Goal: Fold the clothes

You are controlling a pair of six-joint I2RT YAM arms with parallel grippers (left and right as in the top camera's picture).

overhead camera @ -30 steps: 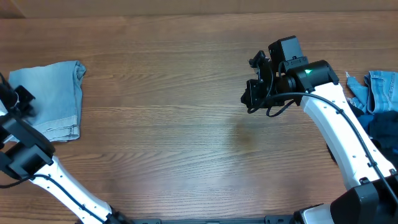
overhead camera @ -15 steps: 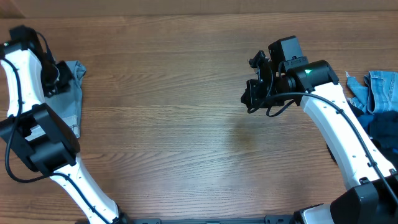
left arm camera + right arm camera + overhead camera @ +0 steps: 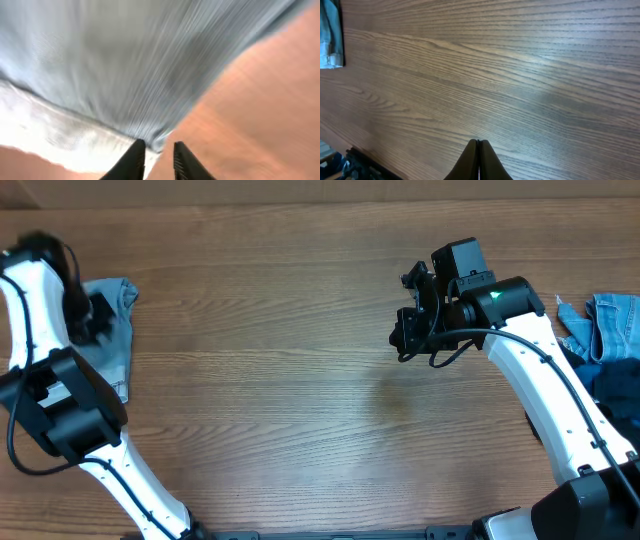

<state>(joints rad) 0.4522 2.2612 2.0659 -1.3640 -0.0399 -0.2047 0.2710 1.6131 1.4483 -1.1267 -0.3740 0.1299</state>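
Risk: the left hand (image 3: 158, 144) hangs close over the edge of the folded pale blue denim garment (image 3: 120, 345), which lies at the left of the brown wooden tabletop (image 3: 280, 380). Its jaws are slightly parted, with nothing seen between them. If a fingertip catches the hem, it can drag your fold open. The wrist view is blurred, so confirm clearance.

The right hand (image 3: 478, 145) is closed and empty over bare wood, well apart from the loose heap of pale denim and dark fabric (image 3: 610, 330) at the right edge.

No container is in view.
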